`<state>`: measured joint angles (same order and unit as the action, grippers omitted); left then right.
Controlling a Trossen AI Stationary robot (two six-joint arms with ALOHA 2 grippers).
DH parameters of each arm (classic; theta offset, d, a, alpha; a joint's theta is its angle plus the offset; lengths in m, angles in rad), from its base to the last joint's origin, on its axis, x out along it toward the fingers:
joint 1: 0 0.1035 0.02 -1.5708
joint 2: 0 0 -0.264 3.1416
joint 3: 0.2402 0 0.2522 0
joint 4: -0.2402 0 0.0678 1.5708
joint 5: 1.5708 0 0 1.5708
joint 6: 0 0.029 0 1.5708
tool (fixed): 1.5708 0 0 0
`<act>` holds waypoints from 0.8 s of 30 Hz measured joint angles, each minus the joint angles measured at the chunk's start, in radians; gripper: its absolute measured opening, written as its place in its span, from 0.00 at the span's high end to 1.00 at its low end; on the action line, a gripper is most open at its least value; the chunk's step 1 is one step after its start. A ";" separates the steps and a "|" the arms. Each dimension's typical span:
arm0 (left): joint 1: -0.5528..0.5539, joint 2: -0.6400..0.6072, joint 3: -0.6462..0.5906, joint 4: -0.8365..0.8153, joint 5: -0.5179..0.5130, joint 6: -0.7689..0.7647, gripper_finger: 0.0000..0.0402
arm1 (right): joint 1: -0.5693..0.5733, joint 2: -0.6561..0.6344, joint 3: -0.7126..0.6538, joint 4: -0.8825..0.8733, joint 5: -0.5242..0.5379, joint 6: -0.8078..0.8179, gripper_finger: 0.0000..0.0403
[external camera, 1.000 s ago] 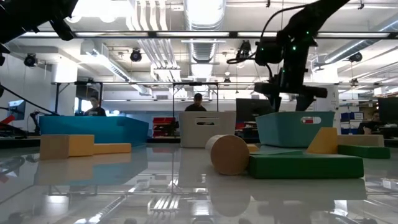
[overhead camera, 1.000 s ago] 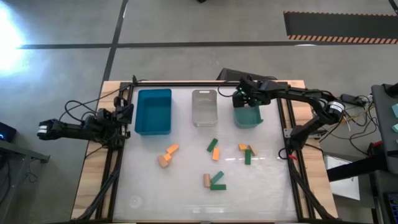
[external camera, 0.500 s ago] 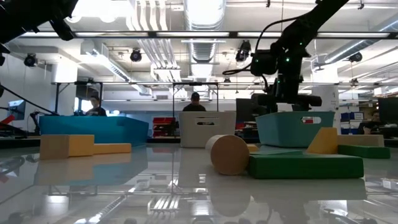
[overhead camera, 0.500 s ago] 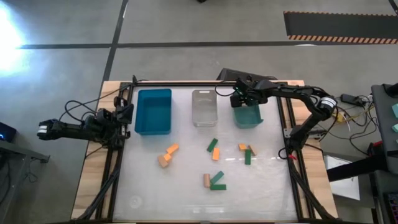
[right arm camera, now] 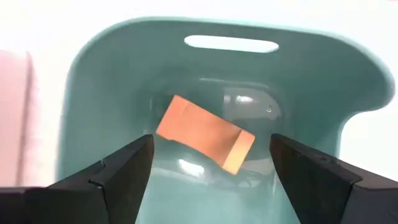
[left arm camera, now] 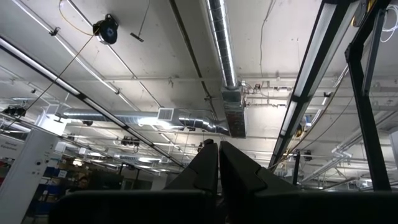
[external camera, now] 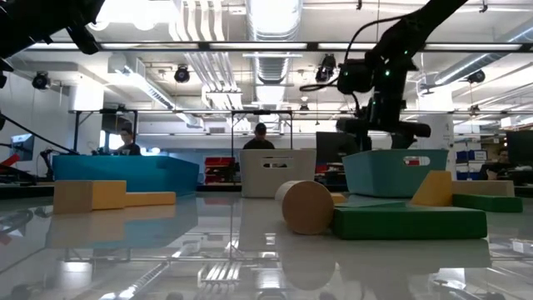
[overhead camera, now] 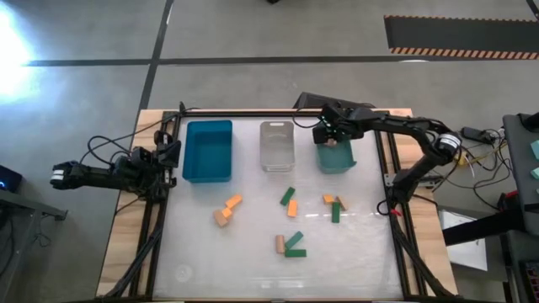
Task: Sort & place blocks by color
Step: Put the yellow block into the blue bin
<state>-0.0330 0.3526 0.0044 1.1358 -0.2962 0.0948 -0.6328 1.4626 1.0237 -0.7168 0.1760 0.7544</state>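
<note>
Hovering over the teal bin (overhead camera: 337,157), our right tool (right arm camera: 208,171) is gaping wide and gripping nothing; a tan block (right arm camera: 205,134) is lying tilted on the bin's floor. Other blocks (overhead camera: 291,202) are sitting scattered on the counter (overhead camera: 253,252). Our left tool (left arm camera: 219,169) is waiting off the counter's left edge, fingers pressed together.
</note>
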 joint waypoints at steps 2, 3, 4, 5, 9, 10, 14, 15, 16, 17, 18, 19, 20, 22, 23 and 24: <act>0.000 0.000 0.000 0.000 0.000 0.000 1.00 | 0.023 -0.037 0.000 -0.019 0.000 0.001 0.22; 0.000 0.000 0.000 0.000 0.000 0.000 1.00 | 0.039 -0.057 0.000 -0.026 0.000 0.000 0.22; 0.000 0.000 0.000 0.000 0.000 0.000 1.00 | 0.058 -0.077 0.000 -0.031 0.000 -0.001 0.22; 0.000 0.000 0.000 -0.001 0.000 0.000 1.00 | 0.081 -0.098 0.000 -0.033 0.007 -0.005 0.22; 0.000 0.001 0.000 -0.023 0.000 -0.002 1.00 | 0.203 -0.176 -0.008 -0.023 0.070 -0.025 0.22; 0.000 0.001 0.000 -0.029 0.000 -0.008 1.00 | 0.238 -0.193 -0.013 -0.015 0.095 -0.045 0.22; 0.000 0.019 0.000 -0.036 0.004 -0.010 1.00 | 0.400 -0.253 -0.063 0.077 0.175 -0.105 0.22; -0.001 0.026 0.000 -0.044 0.005 -0.011 1.00 | 0.445 -0.266 -0.086 0.127 0.190 -0.121 0.22; -0.001 0.032 0.000 -0.050 0.006 -0.011 1.00 | 0.487 -0.278 -0.113 0.182 0.201 -0.138 0.22; -0.001 0.041 0.000 -0.055 0.006 -0.014 1.00 | 0.527 -0.288 -0.140 0.242 0.212 -0.162 0.22; -0.001 0.051 0.000 -0.054 0.007 -0.029 1.00 | 0.569 -0.299 -0.171 0.304 0.215 -0.187 0.22; -0.001 0.060 0.000 -0.055 0.007 -0.055 1.00 | 0.602 -0.311 -0.203 0.373 0.215 -0.218 0.22; -0.001 0.070 0.000 -0.055 0.007 -0.082 1.00 | 0.635 -0.320 -0.235 0.444 0.215 -0.254 0.22; -0.001 0.091 0.000 -0.054 0.011 -0.135 1.00 | 0.691 -0.342 -0.296 0.571 0.215 -0.329 0.22; -0.001 0.103 0.000 -0.054 0.017 -0.169 1.00 | 0.713 -0.353 -0.327 0.632 0.213 -0.369 0.22; -0.001 0.115 0.000 -0.054 0.025 -0.204 1.00 | 0.734 -0.363 -0.355 0.687 0.213 -0.411 0.22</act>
<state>-0.0338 0.4681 0.0044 1.0822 -0.2713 -0.1094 0.1012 1.0991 0.6683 -0.0293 0.3891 0.3437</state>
